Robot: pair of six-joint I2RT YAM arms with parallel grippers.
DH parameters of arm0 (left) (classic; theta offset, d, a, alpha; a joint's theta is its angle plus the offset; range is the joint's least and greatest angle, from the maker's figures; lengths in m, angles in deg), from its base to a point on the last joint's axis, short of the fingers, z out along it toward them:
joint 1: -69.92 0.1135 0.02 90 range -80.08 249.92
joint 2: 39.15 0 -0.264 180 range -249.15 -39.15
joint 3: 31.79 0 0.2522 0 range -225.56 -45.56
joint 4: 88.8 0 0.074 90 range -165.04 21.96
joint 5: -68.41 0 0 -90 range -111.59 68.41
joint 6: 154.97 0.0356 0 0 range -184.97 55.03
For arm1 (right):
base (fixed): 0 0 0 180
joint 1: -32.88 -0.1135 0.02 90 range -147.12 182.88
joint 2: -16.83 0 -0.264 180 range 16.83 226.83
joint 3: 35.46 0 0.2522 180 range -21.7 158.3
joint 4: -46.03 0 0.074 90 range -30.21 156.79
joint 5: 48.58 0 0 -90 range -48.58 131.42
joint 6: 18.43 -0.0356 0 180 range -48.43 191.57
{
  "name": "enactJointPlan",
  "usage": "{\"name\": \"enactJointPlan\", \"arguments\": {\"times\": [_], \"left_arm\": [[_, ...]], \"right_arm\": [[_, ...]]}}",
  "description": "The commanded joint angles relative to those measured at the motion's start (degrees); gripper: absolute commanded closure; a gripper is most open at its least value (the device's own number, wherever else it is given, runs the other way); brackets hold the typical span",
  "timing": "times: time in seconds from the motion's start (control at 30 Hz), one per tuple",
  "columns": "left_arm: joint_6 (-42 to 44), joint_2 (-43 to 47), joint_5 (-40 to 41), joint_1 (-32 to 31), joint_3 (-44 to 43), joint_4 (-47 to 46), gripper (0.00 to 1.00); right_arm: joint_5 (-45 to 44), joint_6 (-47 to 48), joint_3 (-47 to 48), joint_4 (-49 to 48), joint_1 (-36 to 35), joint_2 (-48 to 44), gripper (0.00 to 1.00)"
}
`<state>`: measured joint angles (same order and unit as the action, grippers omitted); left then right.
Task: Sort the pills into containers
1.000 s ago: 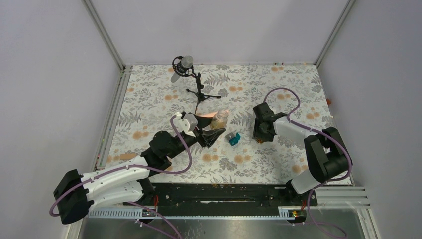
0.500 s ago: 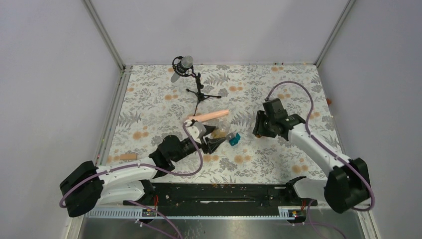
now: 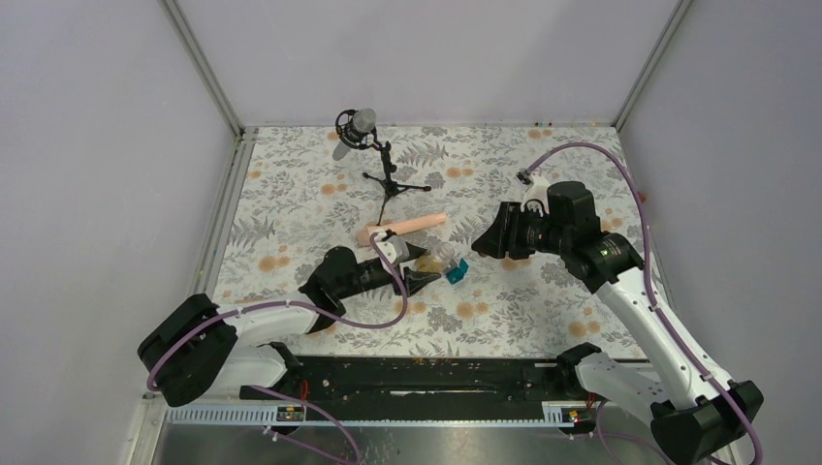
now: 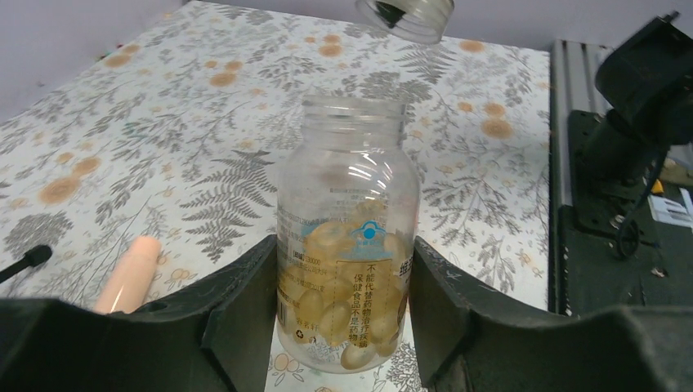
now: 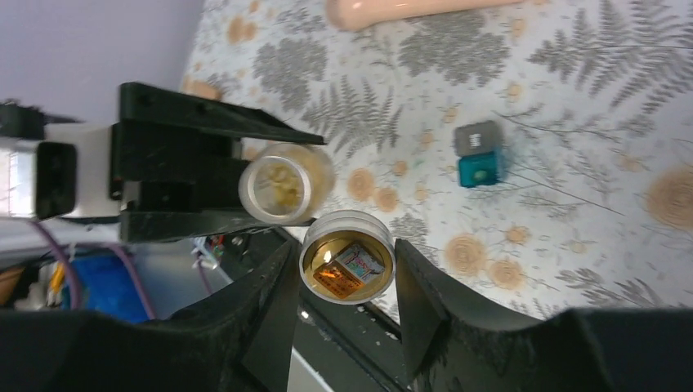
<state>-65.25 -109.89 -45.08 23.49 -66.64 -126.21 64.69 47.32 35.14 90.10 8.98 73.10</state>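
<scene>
1. The left gripper (image 4: 343, 298) was closed partway on the bottle (image 4: 351, 155), one finger on each side, holding it upright with its mouth uncovered and yellowish pills (image 4: 327, 245) inside.
2. The right gripper (image 5: 347, 286) clasped a small round clear jar, higher than the bottle and apart from it.
3. The teal-and-grey box (image 5: 479, 155) lay on the table (image 3: 543, 310) near the bottle, not touching it.
4. The peach cylinder (image 3: 402, 229) lay beyond the bottle.

round translucent amber-tinted plastic bottle (image 4: 347, 245): glossy, smooth, printed label | round clear plastic jar (image 5: 347, 257) near bottle: shiny, orange-and-grey thing inside | teal-and-grey cube-shaped box (image 5: 479, 155) beside bottle: matt plastic | long peach cylinder (image 4: 129, 276) near bottle: smooth, matt | black left-gripper fingers (image 4: 237, 314) flanking bottle: matt, grainy plastic | floral table cover (image 4: 204, 106) under bottle: matt
</scene>
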Motion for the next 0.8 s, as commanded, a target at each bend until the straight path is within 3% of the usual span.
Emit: {"name": "enactJointPlan", "arguments": {"times": [0.0, 0.33, 0.77], "left_arm": [[4.1, -0.2, -8.6, 0.3, -5.5, 2.3, 1.00], [6.6, -0.8, -13.4, 0.2, -9.4, 11.7, 1.00], [8.1, 0.8, -11.6, 0.3, -9.4, 13.2, 1.00]], "right_arm": [[12.4, -1.0, -0.1, -5.5, -0.4, -1.0, 0.59], [11.4, -1.6, -0.6, -8.2, -4.9, 1.7, 0.58], [4.7, 3.2, 2.8, -0.1, -8.1, 6.1, 0.58]]}}
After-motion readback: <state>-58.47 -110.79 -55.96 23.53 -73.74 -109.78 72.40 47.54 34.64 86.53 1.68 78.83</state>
